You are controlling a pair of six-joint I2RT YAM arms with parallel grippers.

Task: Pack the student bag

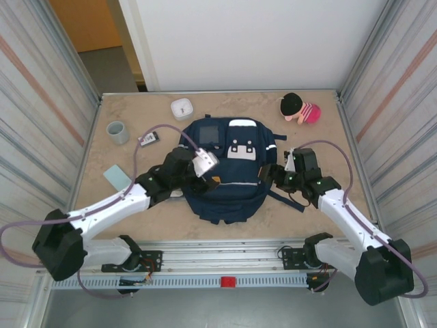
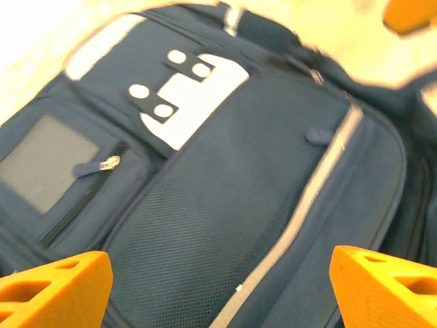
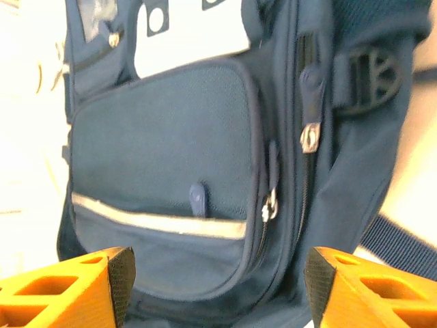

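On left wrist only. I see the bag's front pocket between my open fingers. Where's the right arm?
Observer: The right gripper is open beside the student bag's right edge, facing the front pocket.
Operator: Zips on that side?
Observer: The right wrist view shows two metal pulls hanging there: the pocket pull and a second pull on the zip behind it.
Operator: What's loose on the table?
Observer: Toward the far edge, apart from the bag: a grey cup, a white tub and a plush toy.
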